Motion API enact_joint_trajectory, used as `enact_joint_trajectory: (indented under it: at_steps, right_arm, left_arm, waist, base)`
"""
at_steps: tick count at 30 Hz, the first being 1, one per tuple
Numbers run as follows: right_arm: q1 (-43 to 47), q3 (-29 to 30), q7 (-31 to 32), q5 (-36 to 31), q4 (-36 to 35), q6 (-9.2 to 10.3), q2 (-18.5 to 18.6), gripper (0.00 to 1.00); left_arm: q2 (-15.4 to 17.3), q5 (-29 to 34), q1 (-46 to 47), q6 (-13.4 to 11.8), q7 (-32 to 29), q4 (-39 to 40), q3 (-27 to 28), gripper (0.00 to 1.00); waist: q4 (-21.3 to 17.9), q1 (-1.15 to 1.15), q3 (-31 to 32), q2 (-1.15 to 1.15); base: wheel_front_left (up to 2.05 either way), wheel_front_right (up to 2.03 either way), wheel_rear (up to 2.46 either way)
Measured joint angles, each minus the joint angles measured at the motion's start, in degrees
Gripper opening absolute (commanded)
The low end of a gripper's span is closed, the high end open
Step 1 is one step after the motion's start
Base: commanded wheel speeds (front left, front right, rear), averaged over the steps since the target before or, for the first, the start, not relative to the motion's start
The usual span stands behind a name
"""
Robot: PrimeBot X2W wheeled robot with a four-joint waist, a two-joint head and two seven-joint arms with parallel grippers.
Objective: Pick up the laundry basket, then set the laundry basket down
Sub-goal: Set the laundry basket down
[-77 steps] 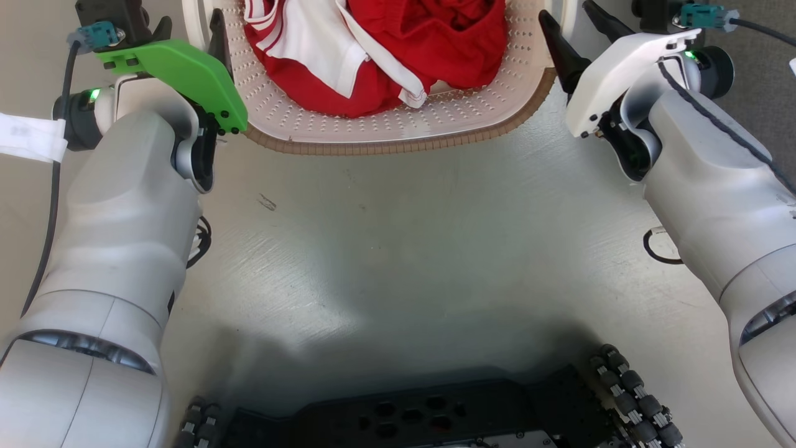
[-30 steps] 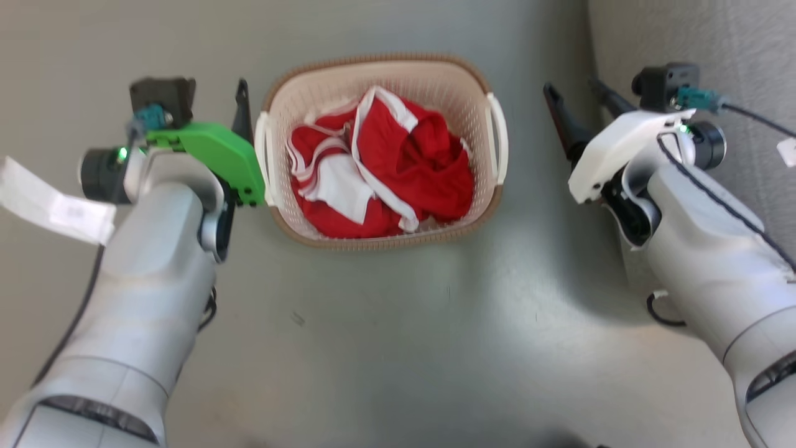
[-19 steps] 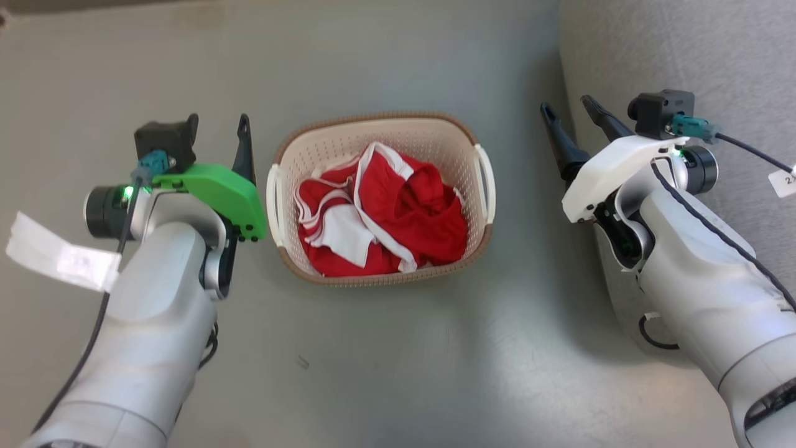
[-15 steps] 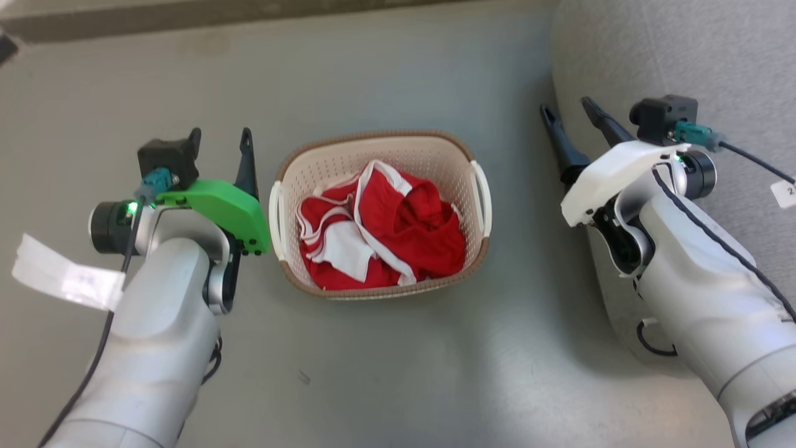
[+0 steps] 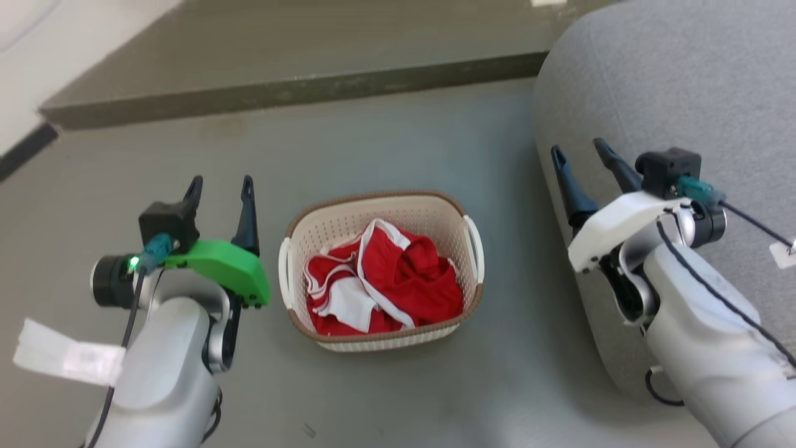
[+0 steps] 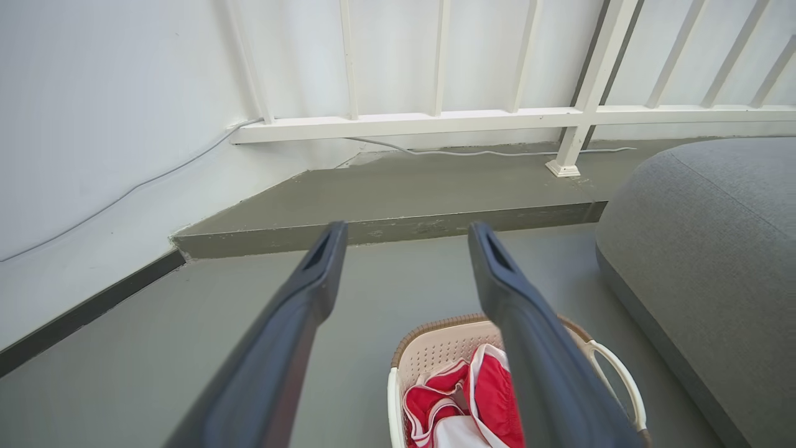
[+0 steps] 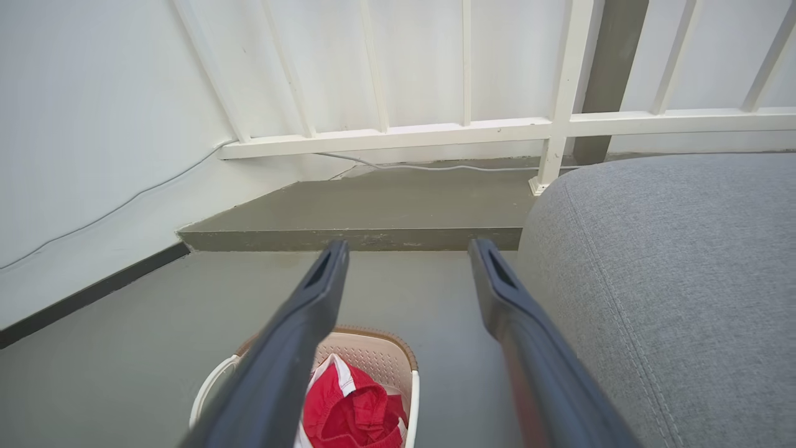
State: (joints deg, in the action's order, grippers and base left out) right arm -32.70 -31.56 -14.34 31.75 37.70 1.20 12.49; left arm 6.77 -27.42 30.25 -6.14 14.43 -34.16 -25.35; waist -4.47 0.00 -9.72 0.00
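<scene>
Basket [image 5: 398, 214] on floor [image 5: 398, 137]; L-arm tag [image 5: 62, 362] illegible

The head camera has lifted, so the laundry basket [image 5: 385, 341] now shows whole on the floor, with a step [image 5: 280, 93] beyond it. The left tool [image 5: 222, 182] and right tool [image 5: 578, 147], earlier close against its sides, now stand clear of it.

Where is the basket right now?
The basket sits on the floor, mid head view, between the left gripper and right gripper; a grey cushion lies to its right.
</scene>
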Motion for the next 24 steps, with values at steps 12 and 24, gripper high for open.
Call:
enact_joint_trajectory:
  at_steps: [12,24]
  right_arm:
    - [8.78,2.57,0.0,-4.75,-9.11,2.99,0.3,1.0]
    - [18.43,5.28,-0.01,-7.36,-15.8,4.72,1.44,1.0]
  left_arm:
    - [0.16,3.12,-11.0,-0.54,0.0,9.21,4.5,1.0]
    - [-0.27,5.23,-21.42,-0.96,0.0,16.55,8.95,1.0]
  waist:
    - [-0.34,0.0,6.92,0.0]
    - [-0.42,0.0,10.85,0.0]
  base:
    - [0.0,0.0,0.0]
    - [0.0,0.0,0.0]
